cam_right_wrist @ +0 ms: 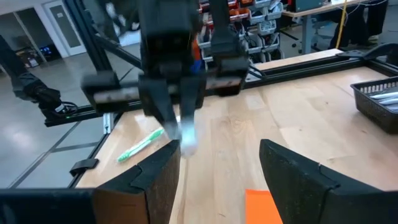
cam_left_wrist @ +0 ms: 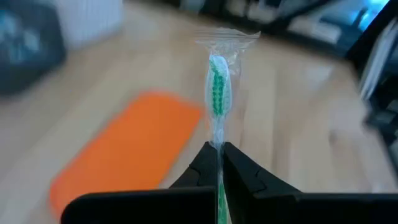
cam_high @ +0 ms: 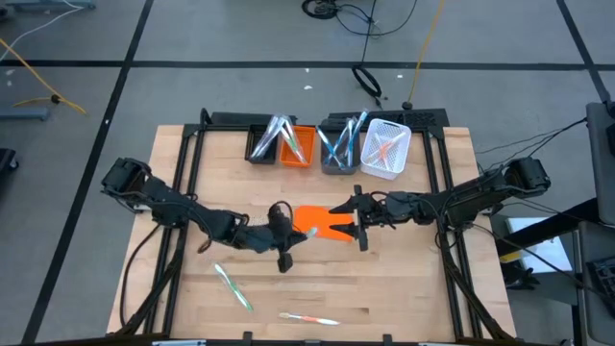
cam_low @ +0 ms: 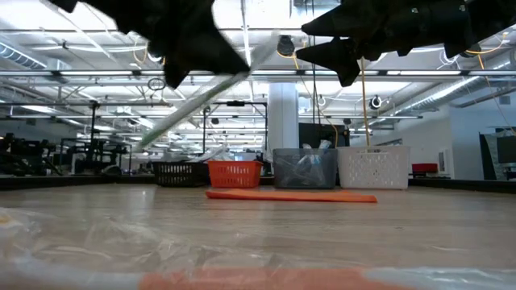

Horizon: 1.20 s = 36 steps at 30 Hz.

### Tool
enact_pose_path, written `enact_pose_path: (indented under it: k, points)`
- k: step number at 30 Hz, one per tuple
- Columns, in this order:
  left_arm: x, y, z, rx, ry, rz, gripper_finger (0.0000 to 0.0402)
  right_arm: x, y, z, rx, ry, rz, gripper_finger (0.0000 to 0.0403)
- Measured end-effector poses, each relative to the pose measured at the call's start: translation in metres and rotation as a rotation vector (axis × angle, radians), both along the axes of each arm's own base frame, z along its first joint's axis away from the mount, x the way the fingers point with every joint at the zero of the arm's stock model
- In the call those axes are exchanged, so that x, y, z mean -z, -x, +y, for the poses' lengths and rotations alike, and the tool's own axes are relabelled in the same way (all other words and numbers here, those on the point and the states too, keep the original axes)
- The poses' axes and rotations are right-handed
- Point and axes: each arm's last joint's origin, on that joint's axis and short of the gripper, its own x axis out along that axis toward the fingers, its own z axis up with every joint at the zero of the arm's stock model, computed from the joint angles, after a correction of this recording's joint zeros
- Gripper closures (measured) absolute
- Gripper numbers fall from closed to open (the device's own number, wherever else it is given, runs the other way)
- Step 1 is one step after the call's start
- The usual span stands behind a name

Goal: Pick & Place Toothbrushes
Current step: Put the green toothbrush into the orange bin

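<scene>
On the left, the left tool point(cam_high: 284, 234) is seen clamped on the handle of a slim, white toothbrush with green bristles, sealed in a clear plastic wrapper point(cam_left_wrist: 217, 93). The toothbrush is held clear of the wooden tabletop point(cam_high: 404, 279), just left of the flat orange sheet point(cam_high: 322, 222), and is seen tilted in the low view. It is judged to be light and fairly stiff, while the loose wrapper is likely slippery and liable to crumple, so a hold on the firm handle through the film, as shown, is judged sounder than one on the empty wrapper end beyond the head.

Nearer on the tabletop, a second green and white toothbrush point(cam_high: 233, 287) is seen lying flat, and to its right a white toothbrush with orange-red accents point(cam_high: 309, 318) lies close to the near edge; both are well apart from either tool.

At the far edge four small bins are lined up: a black bin point(cam_high: 268, 144), an orange bin point(cam_high: 299, 146), a grey bin point(cam_high: 340, 151) and a white mesh bin point(cam_high: 385, 148), each already holding toothbrushes.

On the right, the right tool point(cam_high: 357, 219) is held over the sheet's right end with its fingers apart and nothing between them.
</scene>
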Motion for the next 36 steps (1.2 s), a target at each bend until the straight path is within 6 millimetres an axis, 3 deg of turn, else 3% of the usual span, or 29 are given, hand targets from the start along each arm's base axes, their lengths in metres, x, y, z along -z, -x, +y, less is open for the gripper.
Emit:
enact_pose_path:
  k: [19, 36]
  points:
    - [-0.05, -0.019, 0.019, 0.006, -0.146, -0.479, 0.04, -0.008, -0.001, 0.005, 0.009, -0.007, -0.095, 0.0191]
    - [-0.056, -0.023, 0.036, -0.017, -0.152, -0.538, 0.04, 0.016, -0.045, 0.012, 0.005, 0.001, -0.263, 0.0196]
